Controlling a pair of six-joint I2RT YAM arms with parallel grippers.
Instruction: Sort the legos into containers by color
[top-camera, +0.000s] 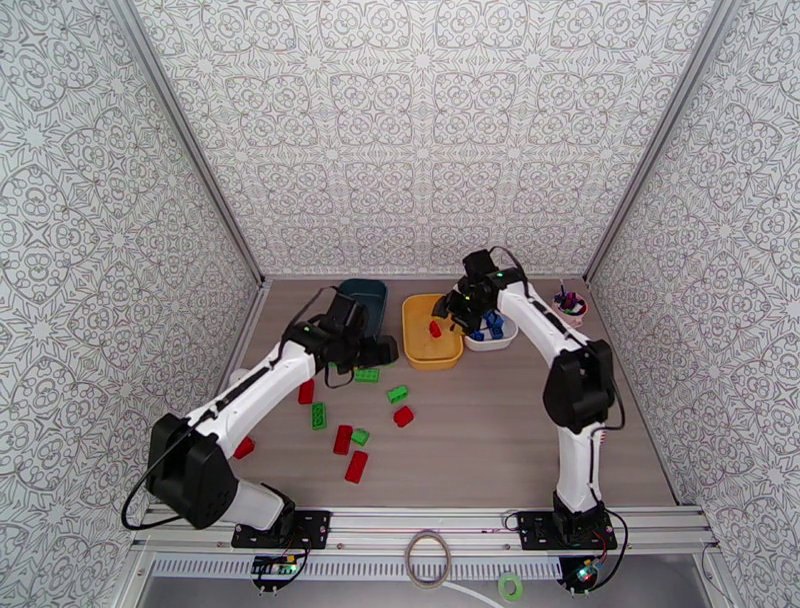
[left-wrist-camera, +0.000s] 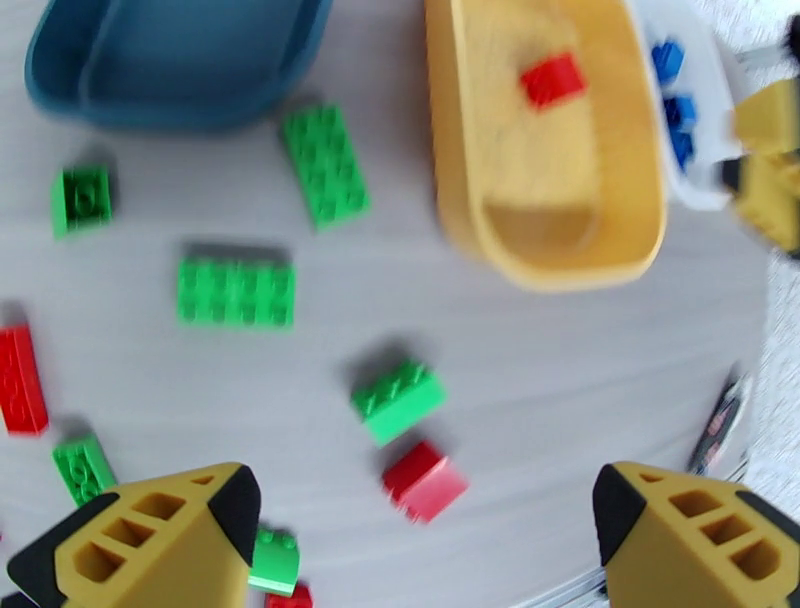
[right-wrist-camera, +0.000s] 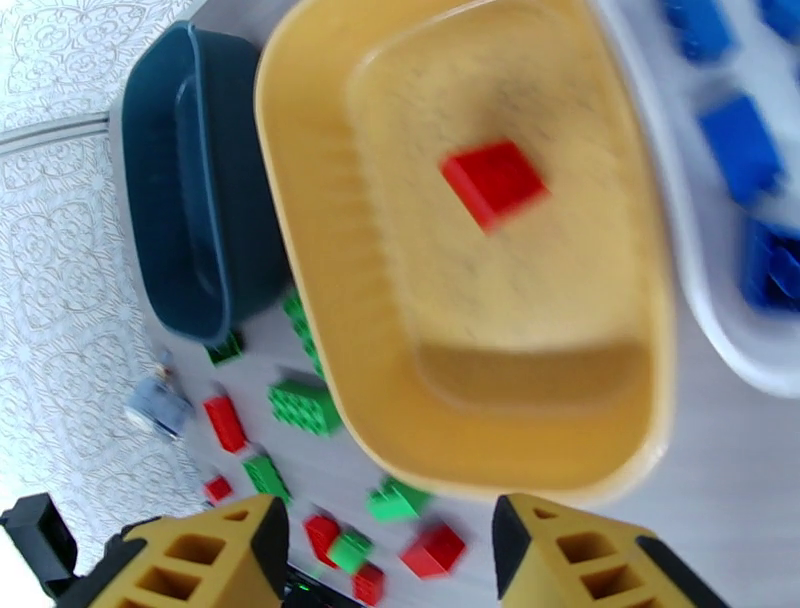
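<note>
Red brick (right-wrist-camera: 493, 182) lies in the yellow tub (right-wrist-camera: 520, 400) beneath the open, empty right end effector (right-wrist-camera: 390, 530): drop apparently done. The wide-open left end effector (left-wrist-camera: 425, 510) next needs lowering onto a green brick (left-wrist-camera: 398, 400).

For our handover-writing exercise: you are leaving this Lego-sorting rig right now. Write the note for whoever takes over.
Left gripper: open, empty, above the table.
Right gripper: open, empty, over the yellow tub.
Done: one red brick in the yellow tub; blue bricks in the white tub.
Teal tub: no brick visible inside.
Left to do: green bricks and loose red bricks lie on the table; probably greens to teal, reds to yellow.
</note>
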